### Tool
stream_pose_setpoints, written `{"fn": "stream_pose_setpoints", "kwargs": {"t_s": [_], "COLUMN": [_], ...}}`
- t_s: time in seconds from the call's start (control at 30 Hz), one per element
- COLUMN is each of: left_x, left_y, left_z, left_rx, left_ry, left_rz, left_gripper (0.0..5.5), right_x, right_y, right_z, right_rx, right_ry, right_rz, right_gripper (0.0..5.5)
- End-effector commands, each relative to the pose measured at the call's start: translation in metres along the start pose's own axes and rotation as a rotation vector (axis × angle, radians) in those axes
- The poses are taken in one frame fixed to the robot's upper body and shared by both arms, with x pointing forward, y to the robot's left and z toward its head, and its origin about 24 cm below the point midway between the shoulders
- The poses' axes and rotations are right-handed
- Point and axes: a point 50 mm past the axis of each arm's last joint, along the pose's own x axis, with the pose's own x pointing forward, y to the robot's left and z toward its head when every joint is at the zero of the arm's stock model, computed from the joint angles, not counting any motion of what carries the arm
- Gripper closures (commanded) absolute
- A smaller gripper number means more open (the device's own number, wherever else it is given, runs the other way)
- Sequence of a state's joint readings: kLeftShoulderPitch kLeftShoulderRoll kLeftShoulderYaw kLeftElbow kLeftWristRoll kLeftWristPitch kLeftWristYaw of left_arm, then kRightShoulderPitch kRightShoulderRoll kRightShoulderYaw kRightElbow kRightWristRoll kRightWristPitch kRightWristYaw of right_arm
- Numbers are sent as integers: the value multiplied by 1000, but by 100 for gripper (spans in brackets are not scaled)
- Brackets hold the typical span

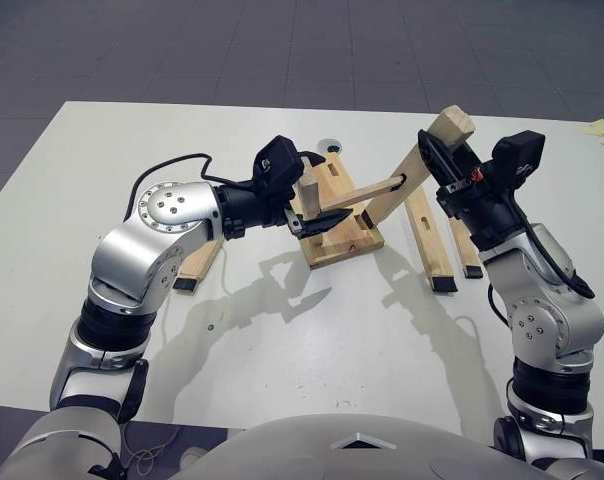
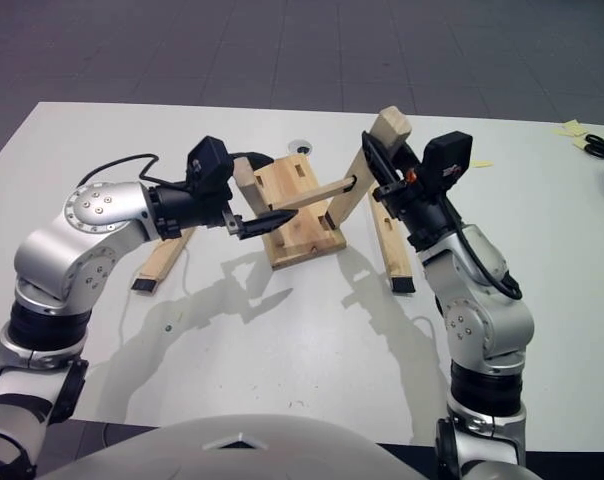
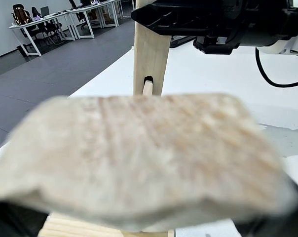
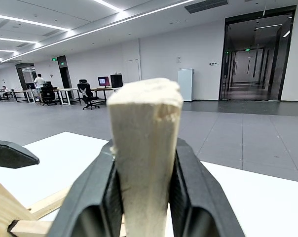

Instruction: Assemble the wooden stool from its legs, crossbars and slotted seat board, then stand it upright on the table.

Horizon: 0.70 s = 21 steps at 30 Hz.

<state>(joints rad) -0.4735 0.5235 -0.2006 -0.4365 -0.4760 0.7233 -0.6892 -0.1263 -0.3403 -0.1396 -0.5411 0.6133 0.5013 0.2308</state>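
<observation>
On the white counter (image 1: 282, 340), the flat, pale wooden slotted seat board (image 1: 347, 235) lies just ahead of the left arm. The left claw (image 1: 327, 218) reaches out level, high above the board, its tip just beside the near end of the thin wooden crossbar (image 1: 367, 192). It is spread wide, not pinching that bar. A short, pale wooden post (image 1: 307, 188) stands upright at the board's left side, close against this claw.

The crossbar slants up and to the right from the board, and its far end sits in a slot of the thick, light wooden leg (image 1: 454, 126). The right claw (image 4: 145, 148) is pressed tight on both sides of this leg near its upper end, holding it tilted above the board's right edge.

One loose leg (image 1: 200, 262) lies flat to the left of the board, and two more (image 1: 425, 235) (image 1: 464, 248) lie to its right.
</observation>
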Motion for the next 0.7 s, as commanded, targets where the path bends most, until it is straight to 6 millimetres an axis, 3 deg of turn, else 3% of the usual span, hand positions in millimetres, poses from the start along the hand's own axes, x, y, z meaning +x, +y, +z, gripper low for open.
{"fn": "stream_pose_setpoints", "kwargs": {"t_s": [0.03, 0.23, 0.43, 0.57, 0.7], "left_x": [-3, -27, -38, -39, -38], "left_y": [1, 10, 16, 16, 16], "left_z": [4, 25, 27, 23, 22], "left_rx": [-40, -139, -156, -137, -123], "left_ry": [-28, -128, -98, -59, -40], "left_rz": [-12, -57, -78, -69, -73], "left_gripper": [182, 99, 10, 10, 72], "right_x": [-1, -2, -2, -1, -1], "right_y": [4, -3, -1, 0, 1], "right_z": [-10, -6, -7, -7, -6], "right_rx": [93, 122, 124, 120, 102], "right_ry": [39, 39, 49, 45, 41], "right_rz": [-28, -48, -52, -53, -56], "right_gripper": [448, 448, 448, 448, 448]}}
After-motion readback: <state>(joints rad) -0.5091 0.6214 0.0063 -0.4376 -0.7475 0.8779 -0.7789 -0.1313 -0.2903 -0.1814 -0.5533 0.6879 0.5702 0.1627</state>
